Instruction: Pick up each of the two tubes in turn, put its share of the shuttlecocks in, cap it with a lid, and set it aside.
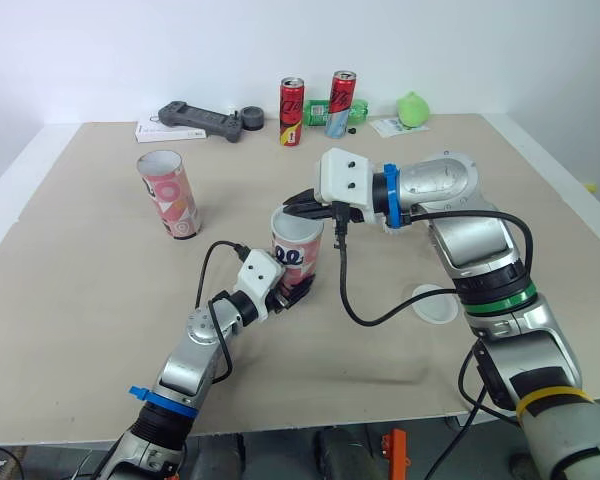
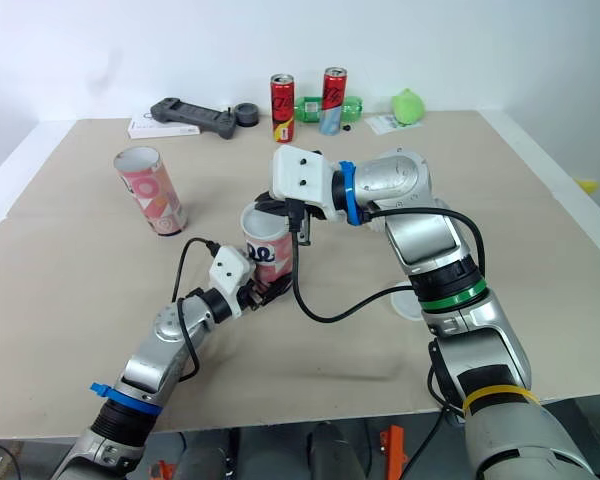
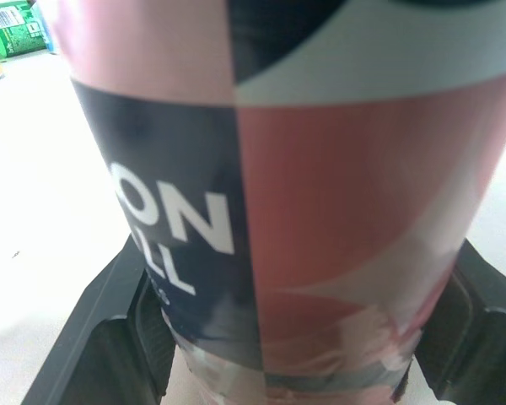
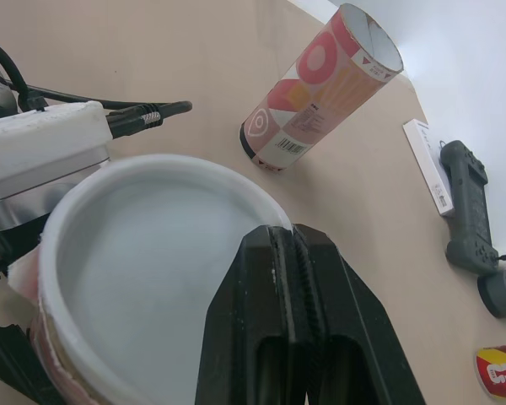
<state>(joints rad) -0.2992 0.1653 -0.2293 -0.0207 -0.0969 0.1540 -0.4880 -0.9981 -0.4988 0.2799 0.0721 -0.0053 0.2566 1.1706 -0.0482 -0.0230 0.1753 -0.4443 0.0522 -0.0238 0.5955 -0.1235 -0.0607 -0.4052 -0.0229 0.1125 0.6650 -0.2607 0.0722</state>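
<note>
Down near its base my left gripper [image 1: 292, 290] clamps the tube [image 1: 298, 252], light thin cardboard that probably dents easy, right gripper [image 1: 302, 208] pinched shut at its lid [image 4: 152, 253].

Bare table [image 1: 80, 280] lies open left of the left gripper [image 1: 288, 287], as far as the second tube [image 1: 168, 195]. Nearer me and right of the right gripper [image 1: 302, 206] lies a loose lid [image 1: 435, 303]; two cans [image 1: 293, 112] stand well beyond.

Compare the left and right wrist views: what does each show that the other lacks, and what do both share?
Left wrist view: the printed side of the held tube, clamped between the left fingers. Right wrist view: the white lid on top, shut right fingers at its rim, the second tube, a grey controller. Shared: the held tube.
</note>
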